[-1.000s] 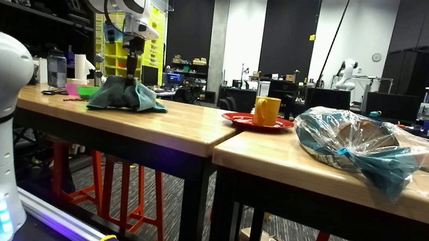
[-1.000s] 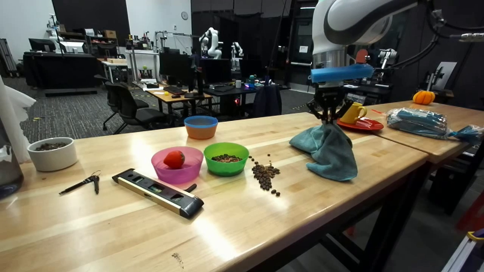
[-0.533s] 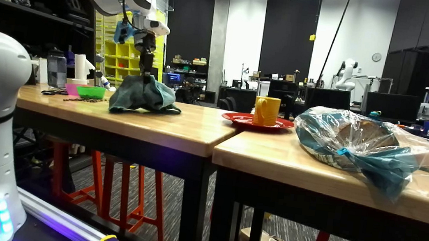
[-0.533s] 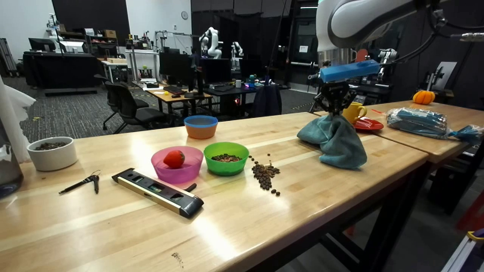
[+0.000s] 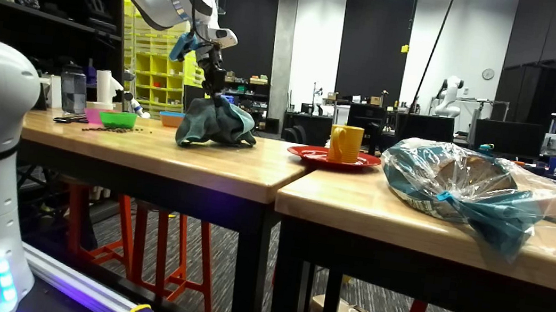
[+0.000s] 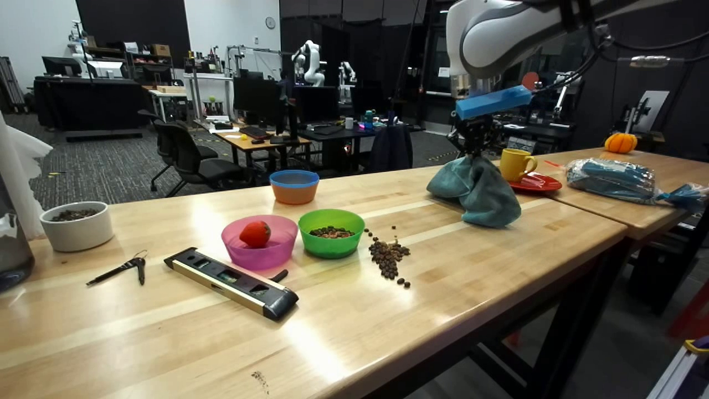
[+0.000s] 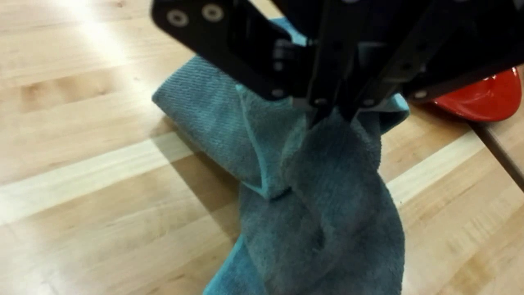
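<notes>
Near the seam of the worktop [image 6: 471, 266], just short of the red plate [image 6: 545, 183] with the yellow mug [image 6: 514, 166] on it, you have a teal cloth [image 6: 487, 199], your jaws clamped on its gathered peak. Wrist view backs that up: tips close together, sunk in fabric, folds bulging below. Rest drapes as a loose tent; one flap sits off the surface over its shadow, and the lowest folds touch down. Handling, by the look of it: light, soft, limp, nothing to break, and that napped pile is probably not slippery. It likely won't hold a shape for you, so loose corners may swing or trail. Best hold looks like a thick bunched fold up top, about where you have it; a thin hem pinch could peel out. Around it, in an exterior view: dark beans [image 6: 388, 255] scattered between the cloth and a green bowl [image 6: 332, 248] of similar bits, a pink bowl [image 6: 260, 256] beside that with a strawberry [image 6: 256, 234] inside, an orange bowl [image 6: 294, 194] with a blue rim farther back, a spirit level [image 6: 232, 284] lying by the pink bowl. Past the plate you also get a bagged item [image 6: 612, 180], contents too hard to make out.
</notes>
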Controlling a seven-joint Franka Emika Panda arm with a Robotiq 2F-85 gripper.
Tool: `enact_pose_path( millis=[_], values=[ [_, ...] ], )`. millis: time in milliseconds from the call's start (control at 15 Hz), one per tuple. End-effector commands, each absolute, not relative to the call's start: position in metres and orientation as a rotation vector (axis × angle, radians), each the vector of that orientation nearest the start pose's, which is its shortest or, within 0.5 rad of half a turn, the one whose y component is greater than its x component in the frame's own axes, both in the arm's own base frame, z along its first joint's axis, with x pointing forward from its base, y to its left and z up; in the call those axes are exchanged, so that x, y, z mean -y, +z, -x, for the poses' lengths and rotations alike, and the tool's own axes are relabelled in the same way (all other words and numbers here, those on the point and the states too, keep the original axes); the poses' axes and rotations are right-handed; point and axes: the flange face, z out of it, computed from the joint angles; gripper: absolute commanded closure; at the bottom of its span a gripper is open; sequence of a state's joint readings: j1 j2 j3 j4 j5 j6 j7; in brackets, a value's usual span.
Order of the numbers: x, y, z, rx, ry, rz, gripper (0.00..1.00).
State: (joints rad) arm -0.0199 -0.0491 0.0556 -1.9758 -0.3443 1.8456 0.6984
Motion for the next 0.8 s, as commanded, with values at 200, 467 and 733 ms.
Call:
enact_pose_path(
  millis=[200, 467, 733],
  values=[
    [0.039, 0.481, -0.618, -0.92, -0.128, 3.465, 0.98],
    [0.066, 0.478, -0.645, -0.774, -0.11, 3.471, 0.98],
    [0.076, 0.467, -0.663, -0.544, -0.062, 3.468, 0.98]
  ],
)
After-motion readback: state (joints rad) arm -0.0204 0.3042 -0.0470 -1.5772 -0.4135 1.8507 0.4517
